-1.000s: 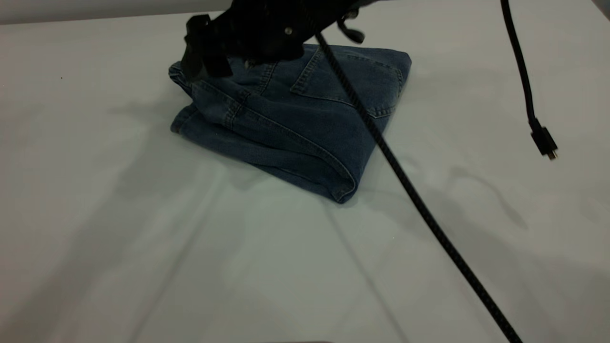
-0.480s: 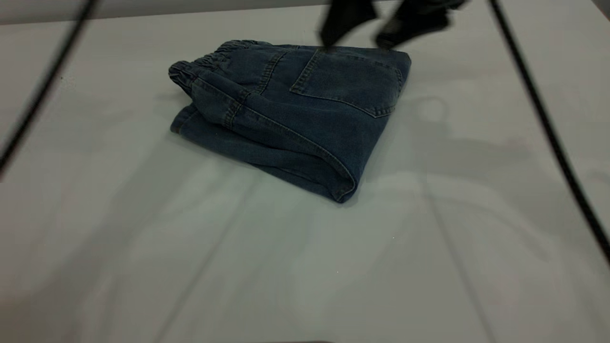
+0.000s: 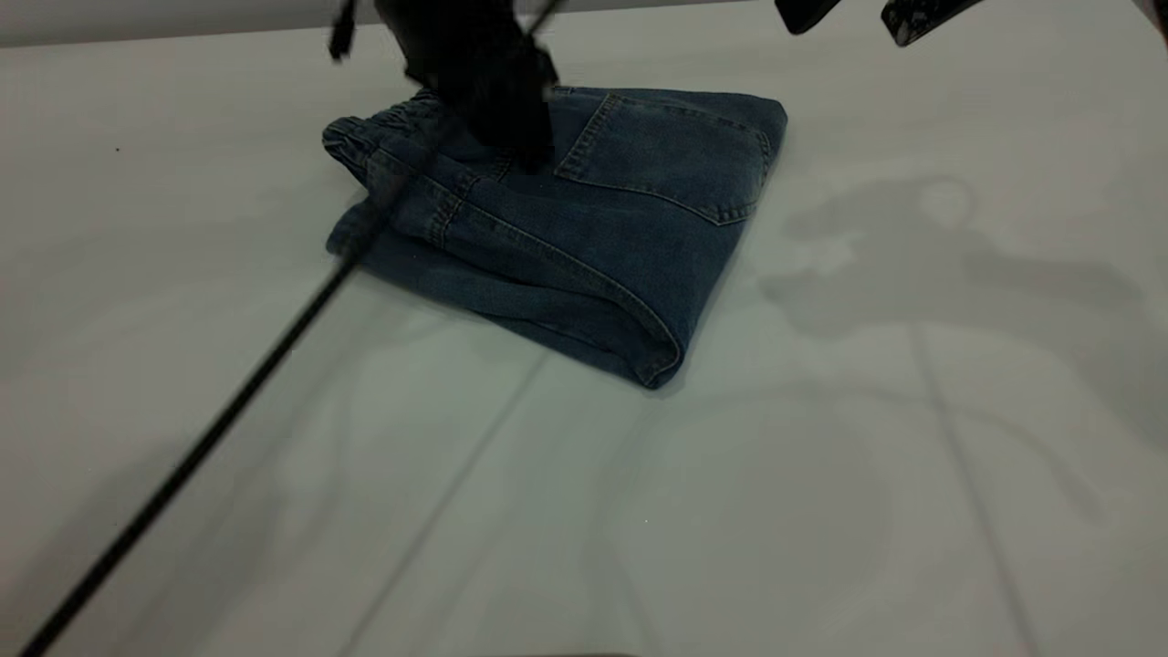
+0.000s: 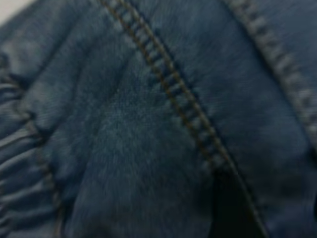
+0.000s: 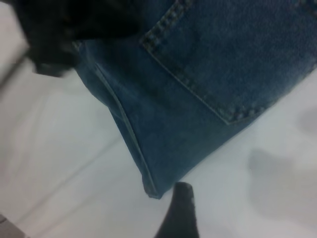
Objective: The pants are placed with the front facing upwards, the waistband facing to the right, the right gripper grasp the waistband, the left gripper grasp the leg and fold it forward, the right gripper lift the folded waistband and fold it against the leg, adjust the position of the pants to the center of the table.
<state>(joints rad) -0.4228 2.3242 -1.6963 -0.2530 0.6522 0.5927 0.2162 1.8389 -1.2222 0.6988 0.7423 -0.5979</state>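
Exterior view: our left end effector [image 3: 525, 151] presses on the folded pants [image 3: 584, 237], hiding part of the waistband [image 3: 383, 123]; grip state unclear. Braided cable [image 3: 228, 420] crosses the bench [image 3: 821, 502].

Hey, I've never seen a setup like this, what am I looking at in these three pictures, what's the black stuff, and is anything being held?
This is a two-armed robot at a table, folding clothes. The wide picture comes from a camera outside the rig; the other two come from cameras on the arms' wrists.

On the table lie the pants, blue denim, already folded into a compact bundle with a back pocket on top and the ruched waistband at its far left edge.

The black shape over the bundle is the left gripper, low over the denim near the waistband, trailing a braided cable. Its wrist camera shows only cloth up close. Whether it grips anything can't be seen.

The right gripper sits at the top edge, off the pants, holding nothing, with one fingertip showing in its own wrist picture.
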